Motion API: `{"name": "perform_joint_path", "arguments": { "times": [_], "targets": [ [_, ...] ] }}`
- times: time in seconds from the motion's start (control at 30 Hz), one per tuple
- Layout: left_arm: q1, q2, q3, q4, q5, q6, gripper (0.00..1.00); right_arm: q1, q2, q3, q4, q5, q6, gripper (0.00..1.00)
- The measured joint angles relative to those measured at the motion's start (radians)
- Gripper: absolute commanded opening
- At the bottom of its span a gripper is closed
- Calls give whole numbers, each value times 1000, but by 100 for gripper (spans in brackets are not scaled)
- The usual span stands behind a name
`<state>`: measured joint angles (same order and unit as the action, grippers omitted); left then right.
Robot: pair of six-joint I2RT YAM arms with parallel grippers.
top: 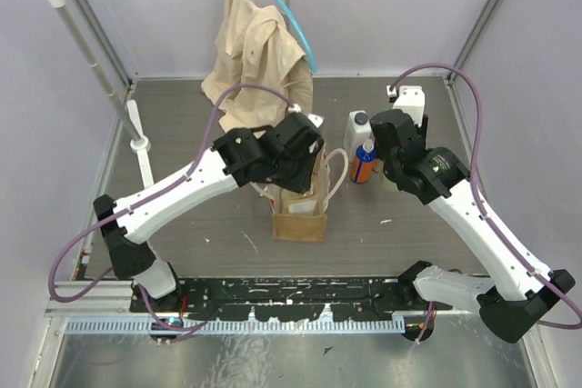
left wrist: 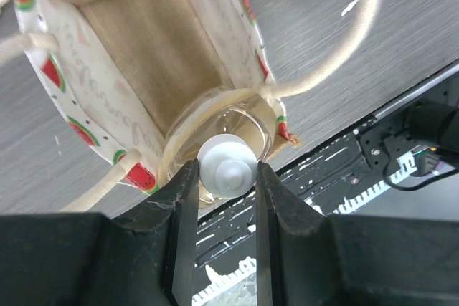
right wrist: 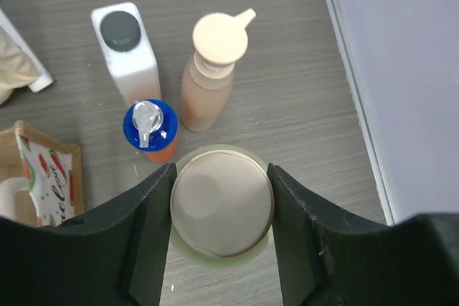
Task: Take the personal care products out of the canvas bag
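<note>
Left fingers (left wrist: pixel 181 234) clamp the clear bottle (left wrist: pixel 226 166) only by its cap inside the bag (left wrist: pixel 143 41) (right fingers (right wrist: pixel 147 238) grip the olive bottle (right wrist: pixel 222 204)), so lifting might slip or tip the bag.

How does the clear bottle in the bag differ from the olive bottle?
The clear bottle sits inside the canvas bag; the olive bottle is outside it. The clear bottle's white cap is small and knobbed; the olive bottle's cream cap is broad and flat. Both are gripped at the cap.
</note>
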<state>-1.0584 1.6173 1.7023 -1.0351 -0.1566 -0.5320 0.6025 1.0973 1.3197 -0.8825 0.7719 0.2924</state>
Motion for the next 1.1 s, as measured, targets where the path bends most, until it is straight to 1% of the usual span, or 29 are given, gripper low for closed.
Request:
{"name": "perform_joint_path", "arguments": {
  "times": [0.17,0.23,0.33,0.4,0.6,0.73,1.0,1.1],
  "targets": [
    [0,47,283,-132,-30,50,0,-43,-18,-100,37,-27,31,34],
    [0,50,370,-174,-45,65,0,-65,-17,-139,62,-47,40,34],
    [0,50,478,-238,-92,83,1,-102,-15,-189,98,-78,50,34],
    [0,50,521,-270,-132,89,1,-127,-10,-216,120,-99,54,34],
    [10,39,563,-385,-276,108,0,-193,12,-298,194,-167,61,31],
    [26,0,563,-415,-349,130,0,-214,34,-335,232,-200,66,31],
    [83,-198,552,-405,-479,173,0,-235,47,-381,285,-237,77,31],
    [103,-256,513,-406,-527,181,0,-240,55,-393,296,-251,78,31]
  ]
}}
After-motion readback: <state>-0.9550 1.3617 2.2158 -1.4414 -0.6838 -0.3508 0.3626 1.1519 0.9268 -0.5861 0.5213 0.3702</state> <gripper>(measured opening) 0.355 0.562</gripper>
